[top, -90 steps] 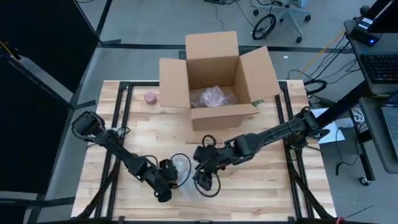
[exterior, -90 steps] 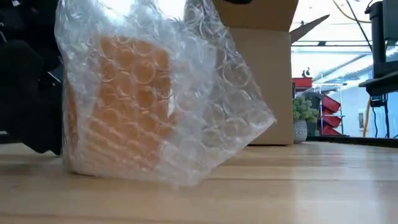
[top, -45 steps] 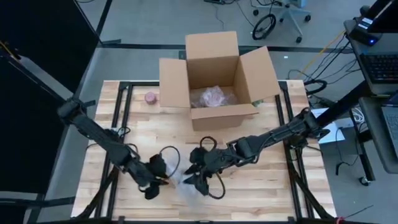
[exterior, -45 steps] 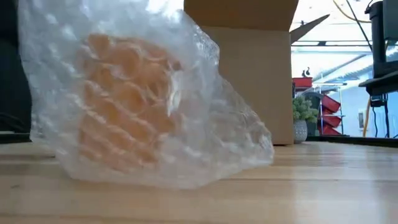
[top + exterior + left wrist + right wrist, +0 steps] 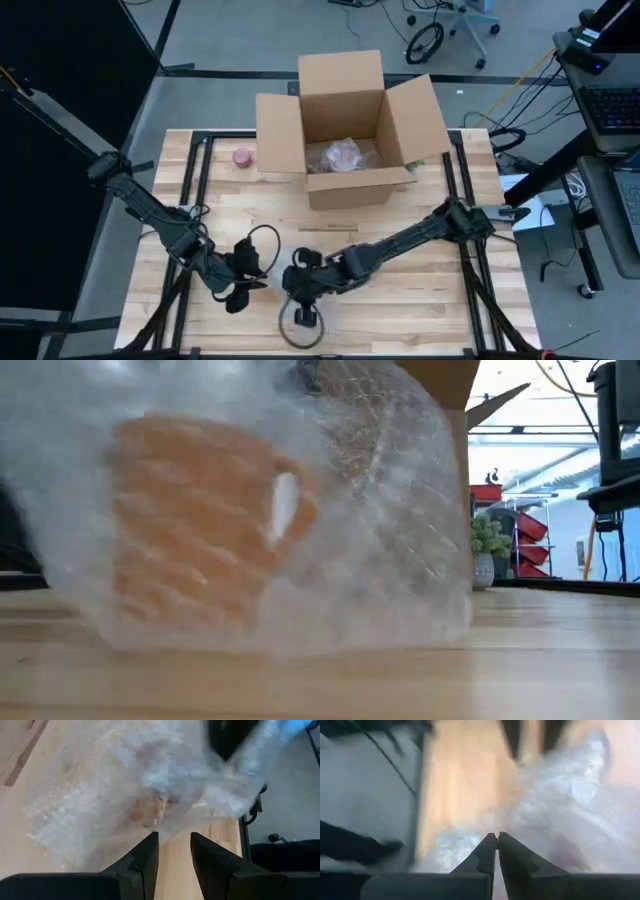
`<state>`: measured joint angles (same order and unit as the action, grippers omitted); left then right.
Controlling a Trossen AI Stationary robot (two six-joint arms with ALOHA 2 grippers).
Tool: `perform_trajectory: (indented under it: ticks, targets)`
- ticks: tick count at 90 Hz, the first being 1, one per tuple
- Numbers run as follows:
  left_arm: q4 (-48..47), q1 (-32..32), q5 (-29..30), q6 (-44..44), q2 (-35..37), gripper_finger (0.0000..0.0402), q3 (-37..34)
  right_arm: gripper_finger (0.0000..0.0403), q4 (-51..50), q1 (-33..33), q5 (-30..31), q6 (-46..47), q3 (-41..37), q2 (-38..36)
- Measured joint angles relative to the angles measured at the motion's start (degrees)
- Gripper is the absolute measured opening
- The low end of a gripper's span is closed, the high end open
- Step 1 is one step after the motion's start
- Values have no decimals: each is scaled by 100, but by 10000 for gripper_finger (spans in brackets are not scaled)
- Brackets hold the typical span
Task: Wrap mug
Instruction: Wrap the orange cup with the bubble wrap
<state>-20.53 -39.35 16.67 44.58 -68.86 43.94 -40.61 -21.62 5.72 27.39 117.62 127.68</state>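
**Orange mug in bubble wrap between two claws at the front of the tabletop**

The mug [image 5: 200, 525], orange and lying inside a loose bundle of bubble wrap [image 5: 380, 560], sits on the wooden tabletop [image 5: 420, 300] near its front edge. In the low view it fills most of the picture, the wrap pooled on the wood around it and a pale patch showing on the mug's side.

The left claw [image 5: 243, 283] is low over the tabletop just to the left of the bundle. In the left wrist view its two dark fingers [image 5: 145, 857] stand apart with a clear gap between them, pointing at the wrapped mug [image 5: 150, 810] just ahead; they hold nothing, and the wrap lies beyond the tips.

The right claw [image 5: 300, 290] reaches in from the other side, its arm stretched across the tabletop from the right edge. In the right wrist view its fingers [image 5: 485, 857] are pressed together with only a thin line between them, and the bubble wrap [image 5: 555, 820] spreads right in front of and beside the tips. Whether a fold of wrap is pinched between them cannot be told. From above the bundle is mostly hidden under this claw.

Well beyond both claws, toward the back of the tabletop, an open cardboard box [image 5: 345, 130] holds another wrapped item [image 5: 343, 156]. A small pinkish round thing [image 5: 241, 157] lies to the box's left.
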Motion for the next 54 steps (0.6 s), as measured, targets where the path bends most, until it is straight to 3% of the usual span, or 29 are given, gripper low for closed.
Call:
perform_trajectory:
  ticks: [15, 54]
  targets:
    - [10, -4, -89, 2, 0, 100, 0, 1, -1285, 103, 15, 0, 671, 227]
    - [68, -4, -153, 125, 0, 100, -2, 0, -861, 185, -523, 221, 649, 1165]
